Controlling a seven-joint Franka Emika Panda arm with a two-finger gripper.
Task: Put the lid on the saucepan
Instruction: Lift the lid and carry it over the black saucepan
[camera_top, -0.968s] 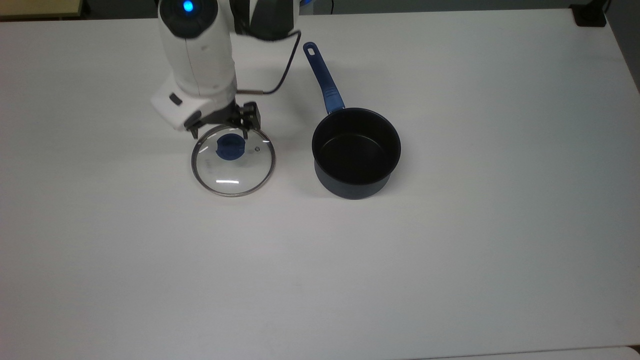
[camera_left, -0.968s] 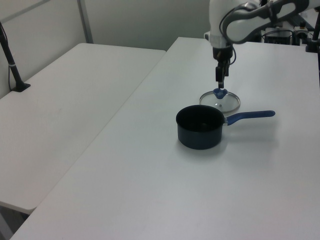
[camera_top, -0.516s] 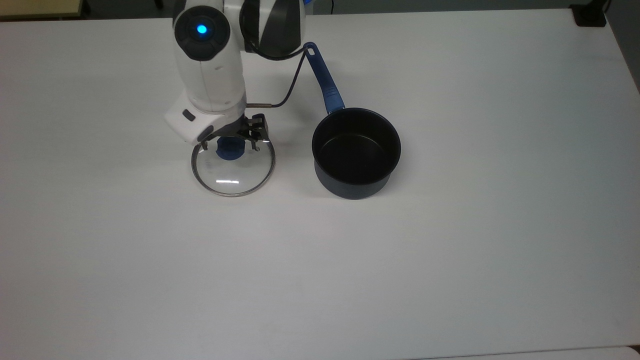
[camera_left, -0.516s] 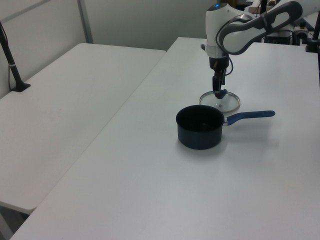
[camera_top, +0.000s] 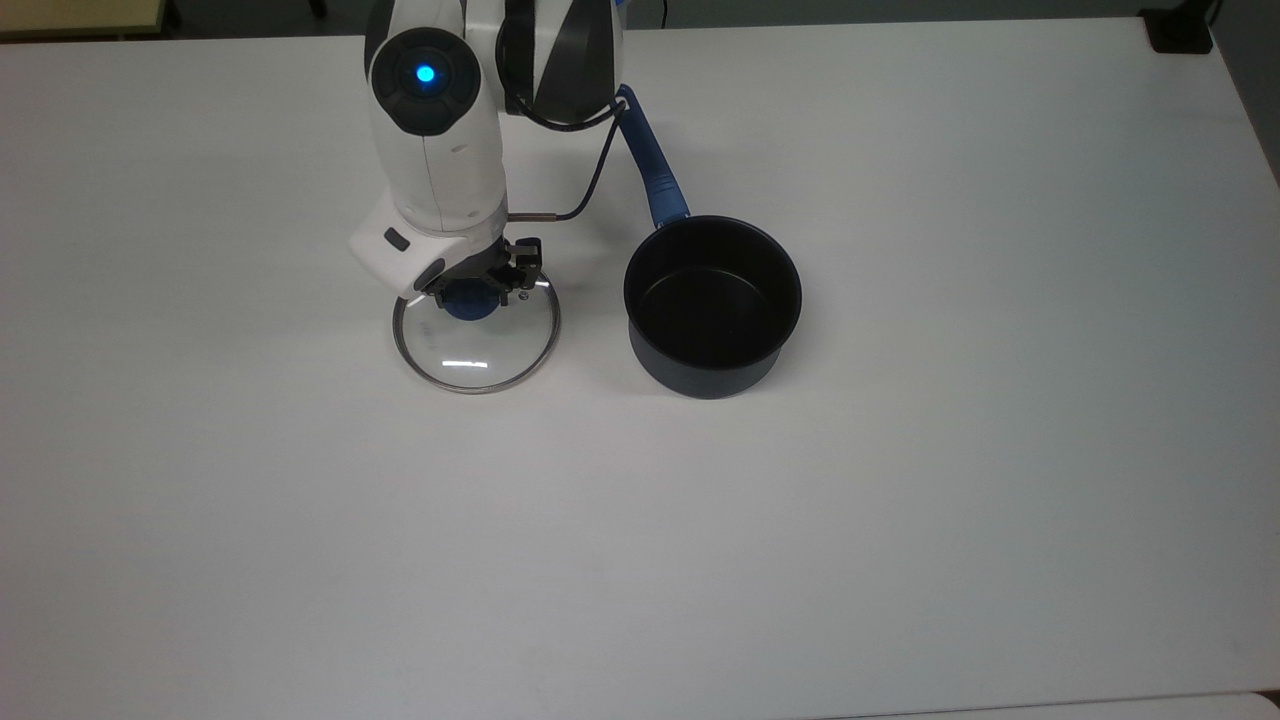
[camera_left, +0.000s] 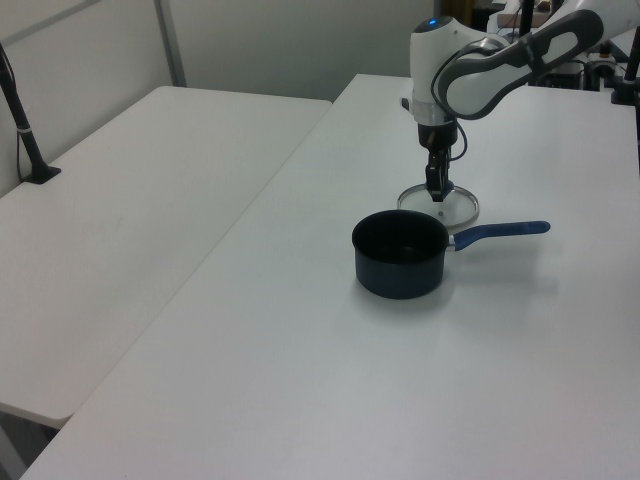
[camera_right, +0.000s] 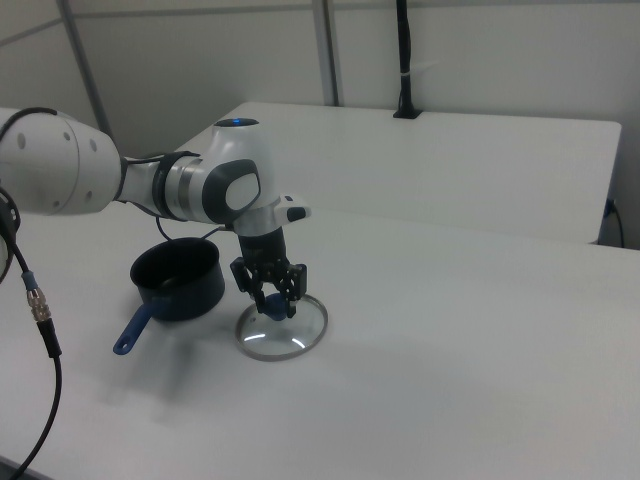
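The lid (camera_top: 478, 352), clear glass with a metal rim and a blue knob (camera_top: 470, 303), is at the table's middle left in the top view. My gripper (camera_top: 478, 290) reaches down onto it and is shut on the knob, one finger on each side, as the right view shows at the gripper (camera_right: 272, 303). The saucepan (camera_top: 712, 305), dark navy with a black inside, stands upright and uncovered just to the top view's right of the lid. Its blue handle (camera_top: 652, 170) points away toward the arm's base. In the left view the lid (camera_left: 440, 206) lies behind the saucepan (camera_left: 398, 256).
A black cable (camera_top: 588, 168) loops from the arm's wrist near the pan handle. A second white table (camera_left: 130, 180) stands beside this one with a black post (camera_left: 20, 110) on it. A black object (camera_top: 1180, 35) sits at the table's far right corner in the top view.
The gripper came down over the knob and closed on it. The lid has shifted slightly to the top view's right with the gripper. The saucepan has not moved.
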